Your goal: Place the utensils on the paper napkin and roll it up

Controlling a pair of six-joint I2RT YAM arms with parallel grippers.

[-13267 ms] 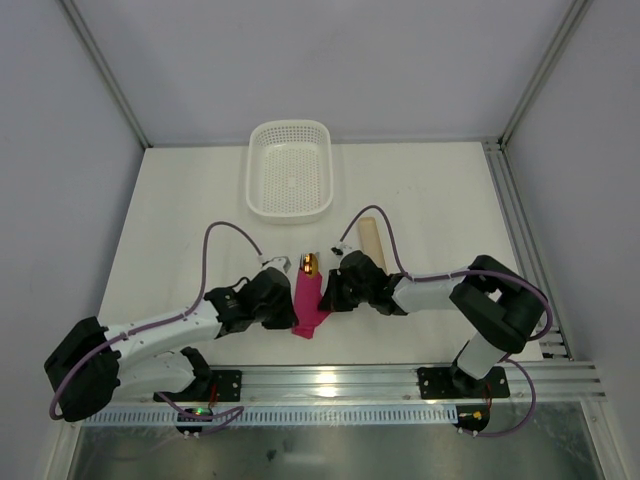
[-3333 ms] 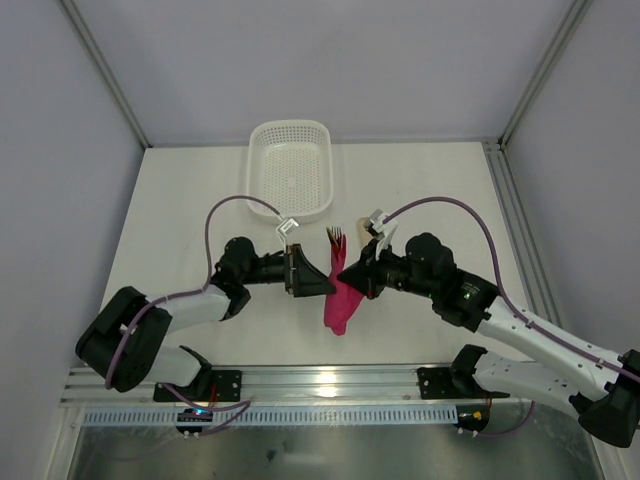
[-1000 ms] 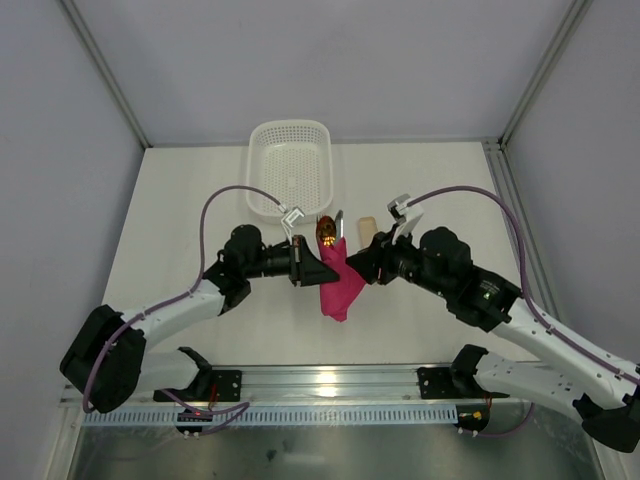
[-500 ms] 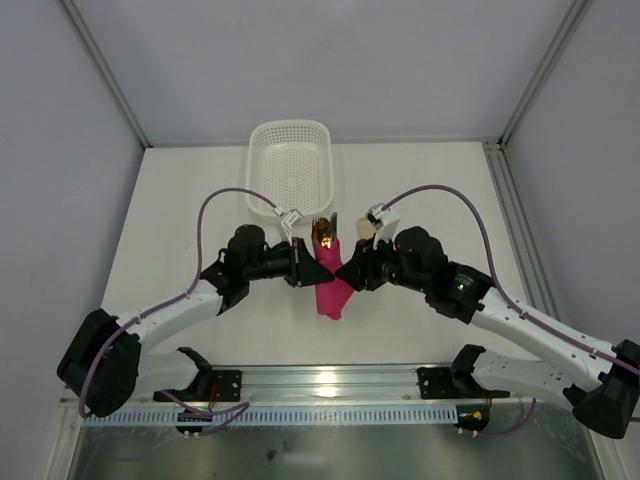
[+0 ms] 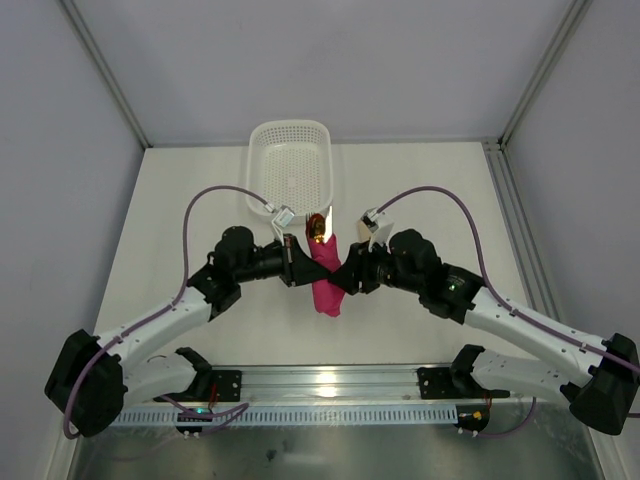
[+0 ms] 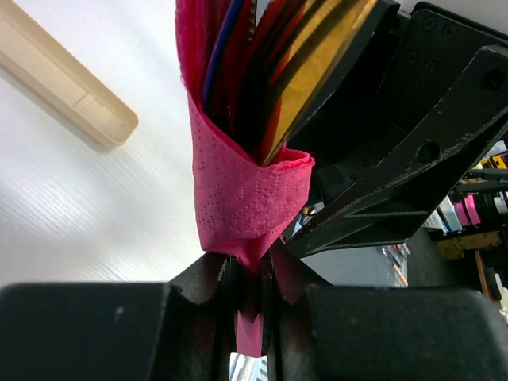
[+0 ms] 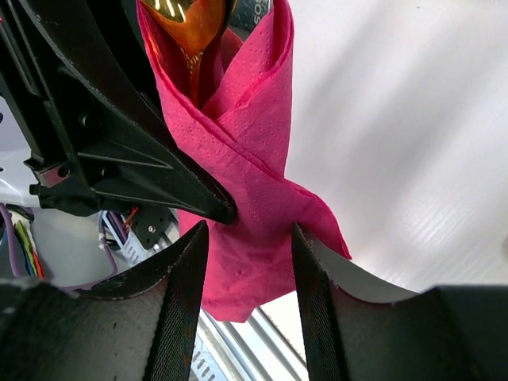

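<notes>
The magenta paper napkin (image 5: 325, 288) is rolled around the utensils and held above the table between both grippers. A gold utensil head (image 5: 316, 227) sticks out of its far end, and a darker piece beside it is mostly hidden. My left gripper (image 5: 298, 262) is shut on the roll's lower fold (image 6: 248, 274). The roll (image 6: 238, 190) and gold utensil (image 6: 317, 55) rise above its fingers. My right gripper (image 5: 346, 277) straddles the roll (image 7: 246, 198) from the other side, fingers (image 7: 186, 294) part open around the paper. The gold head (image 7: 186, 24) shows at the top.
The white perforated basket (image 5: 251, 170) stands at the back centre of the table. A pale beige strip (image 6: 71, 87) lies on the table behind the roll. The metal rail runs along the near edge (image 5: 330, 380). Grey walls close the cell on three sides.
My right gripper has risen and part opened around the roll. The roll has been lifted higher. My left gripper keeps its hold.
</notes>
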